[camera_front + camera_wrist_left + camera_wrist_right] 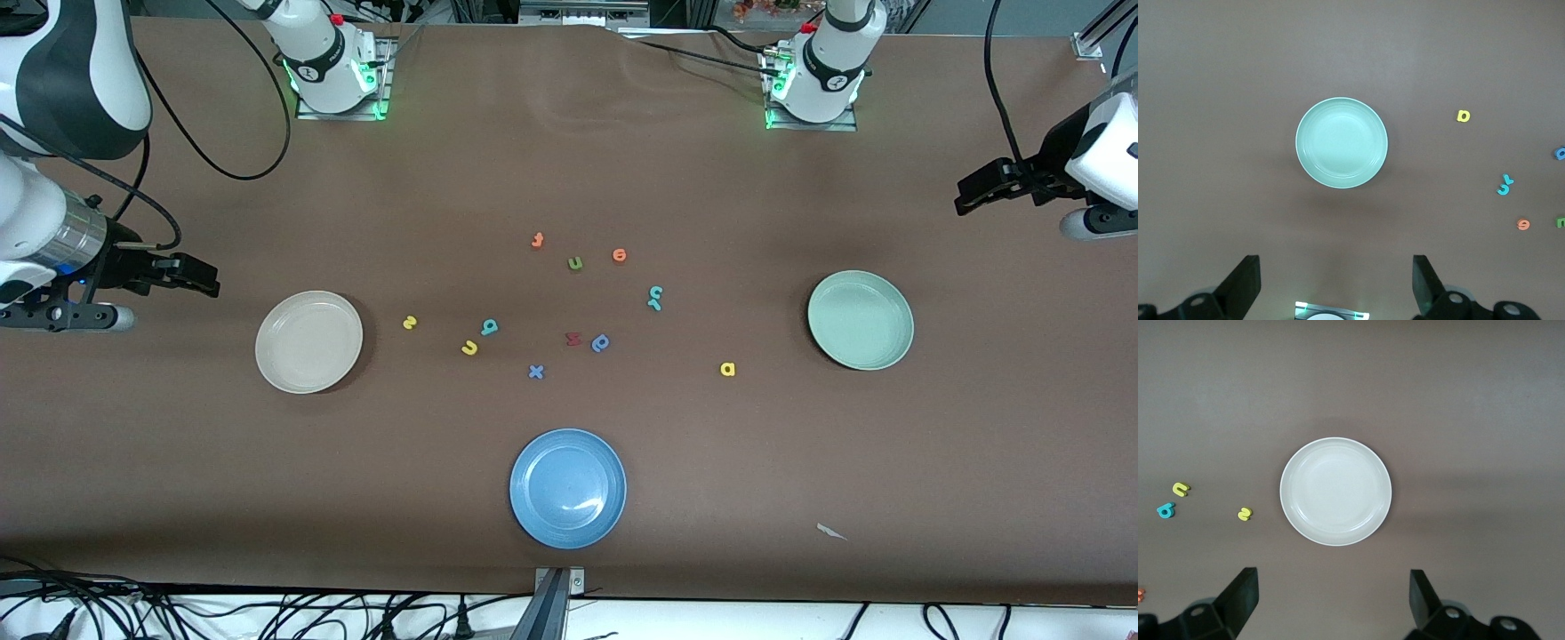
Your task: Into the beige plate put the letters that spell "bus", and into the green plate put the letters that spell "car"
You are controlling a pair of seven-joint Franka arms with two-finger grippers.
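Standing by the table, I saw nothing had yet been sorted: both target plates were bare and every foam letter lay loose in the middle of the front view. The beige plate sat at middle left of that frame, toward the right arm's end of the table, and the green plate at middle right, toward the left arm's end. A blue plate sat low in the centre, nearest the camera.

The yellow "s" lay closest to the beige plate, with the yellow "u" and teal "b" just beside each other a little farther toward the centre. The yellow "a" lay alone near the green plate, while the teal "c" and "r" sat touching or nearly so, right of centre. An olive "u", orange letters, a blue "p", a blue "x" and a dark red letter were scattered among them.

The right gripper hung at the left edge of the frame, fingers spread wide and empty, looking down on the beige plate. The left gripper hung at the upper right edge, likewise wide open and empty, over the green plate.

I judged this the very start. The first pick would call for a careful descent on one tiny flat letter, probably the "s" or the "a", avoiding its neighbours.
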